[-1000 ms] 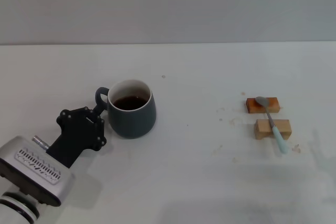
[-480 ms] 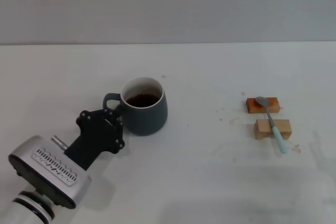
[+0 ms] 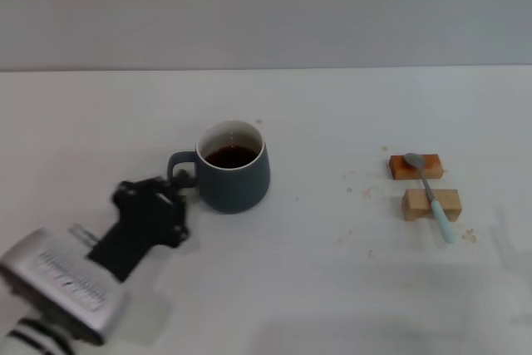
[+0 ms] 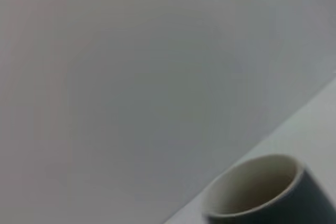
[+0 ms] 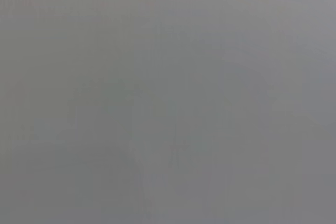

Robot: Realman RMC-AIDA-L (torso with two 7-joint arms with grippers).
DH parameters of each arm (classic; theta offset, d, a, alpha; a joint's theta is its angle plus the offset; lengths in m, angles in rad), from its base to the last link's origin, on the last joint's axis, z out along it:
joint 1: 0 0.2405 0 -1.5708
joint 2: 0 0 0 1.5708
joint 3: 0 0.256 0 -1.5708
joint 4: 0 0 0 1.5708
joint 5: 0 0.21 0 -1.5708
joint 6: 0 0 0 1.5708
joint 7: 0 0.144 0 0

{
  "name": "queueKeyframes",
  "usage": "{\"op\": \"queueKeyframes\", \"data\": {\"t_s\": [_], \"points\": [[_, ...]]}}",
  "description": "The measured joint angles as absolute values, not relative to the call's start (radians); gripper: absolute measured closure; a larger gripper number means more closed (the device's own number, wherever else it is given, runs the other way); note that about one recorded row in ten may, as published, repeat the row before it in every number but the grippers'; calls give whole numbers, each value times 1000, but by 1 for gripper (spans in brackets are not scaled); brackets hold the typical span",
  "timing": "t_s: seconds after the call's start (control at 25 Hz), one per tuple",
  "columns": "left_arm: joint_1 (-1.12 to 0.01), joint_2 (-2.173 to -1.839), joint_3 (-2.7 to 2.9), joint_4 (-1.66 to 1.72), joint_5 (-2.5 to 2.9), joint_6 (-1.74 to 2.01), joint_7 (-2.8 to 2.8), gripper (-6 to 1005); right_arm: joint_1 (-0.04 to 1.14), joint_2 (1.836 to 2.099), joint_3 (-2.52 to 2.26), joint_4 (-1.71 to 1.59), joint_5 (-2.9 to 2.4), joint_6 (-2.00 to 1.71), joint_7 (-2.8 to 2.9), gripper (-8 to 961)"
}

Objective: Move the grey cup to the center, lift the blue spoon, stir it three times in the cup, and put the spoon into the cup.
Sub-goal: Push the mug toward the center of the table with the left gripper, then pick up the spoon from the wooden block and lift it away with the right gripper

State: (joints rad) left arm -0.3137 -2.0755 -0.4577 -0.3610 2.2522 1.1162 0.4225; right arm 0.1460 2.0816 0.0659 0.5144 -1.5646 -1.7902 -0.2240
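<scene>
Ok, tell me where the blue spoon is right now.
In the head view the blue spoon is on the robot's right side of the table, lying across two small wooden blocks, well away from the grey cup.

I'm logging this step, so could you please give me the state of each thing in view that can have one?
grey cup: upright on the table, dark liquid inside, handle toward the left gripper.
blue spoon: lying untouched across the two wooden blocks, bowl on the far one.
left gripper: at the cup's handle; holding nothing, whether open or closed unclear.
right gripper: not in view.
</scene>
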Motion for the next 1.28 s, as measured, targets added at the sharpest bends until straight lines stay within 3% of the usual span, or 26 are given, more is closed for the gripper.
{"op": "queueKeyframes", "data": {"t_s": [0.4, 1.28], "points": [[-144, -2062, -697, -280, 2250, 1370, 21, 1001, 144, 2082, 49, 516, -1565, -1790, -224, 137], [-156, -2063, -737, -152, 2258, 1402, -110, 1001, 143, 2087, 40, 488, -1561, -1566, -122, 138]]}}
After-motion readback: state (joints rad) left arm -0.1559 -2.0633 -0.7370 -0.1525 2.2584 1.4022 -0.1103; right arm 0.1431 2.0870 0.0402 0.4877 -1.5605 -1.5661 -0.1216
